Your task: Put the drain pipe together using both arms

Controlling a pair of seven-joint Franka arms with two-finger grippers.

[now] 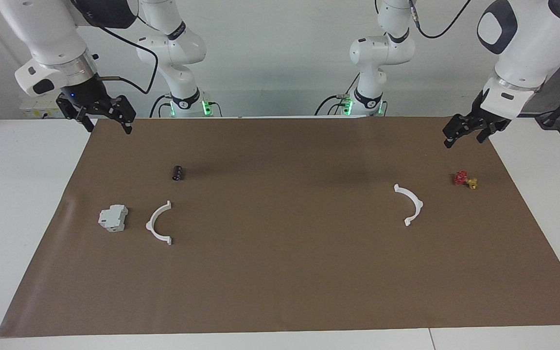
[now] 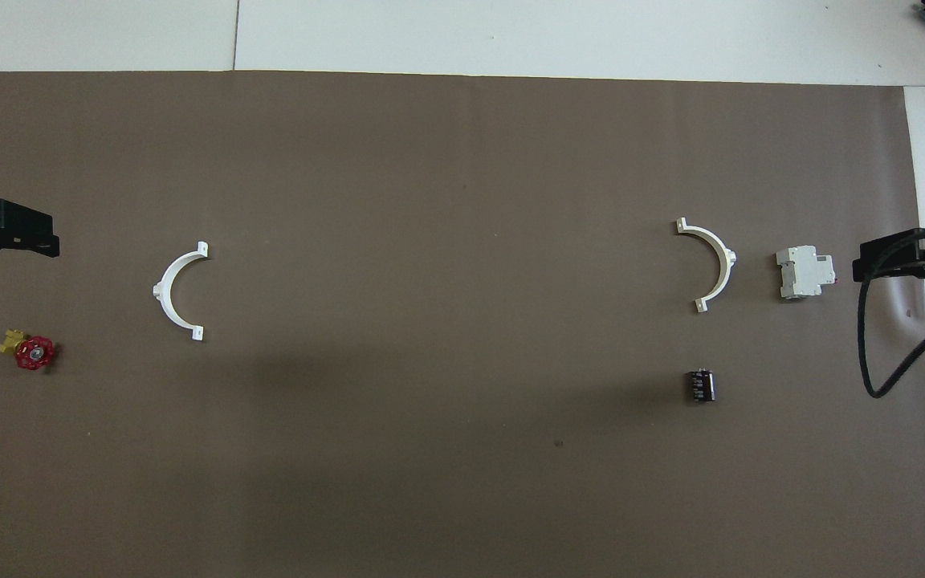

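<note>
1. You are at the start: the two thin white plastic half-ring arcs lie well apart on the brown mat, one point(image 1: 158, 223) beside the grey-white boxy block point(image 1: 113, 217), the other point(image 1: 410, 204) near the red-and-yellow valve point(image 1: 465, 180).
2. Next, each arm must descend onto its nearer arc.
3. Both hang raised at the mat's corners, left gripper point(image 1: 464, 132) and right gripper point(image 1: 96, 115), fingers spread, empty.

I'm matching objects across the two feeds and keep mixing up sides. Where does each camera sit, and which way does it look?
Facing view: high across the table, looking at the robots; both arms show, left gripper and right gripper open in the air.
Overhead view: high above the robots' end, looking forward and steeply down; only the grippers show at the edges.
Shared, half a turn apart: both arcs, the block, the valve, the black cylinder.
</note>
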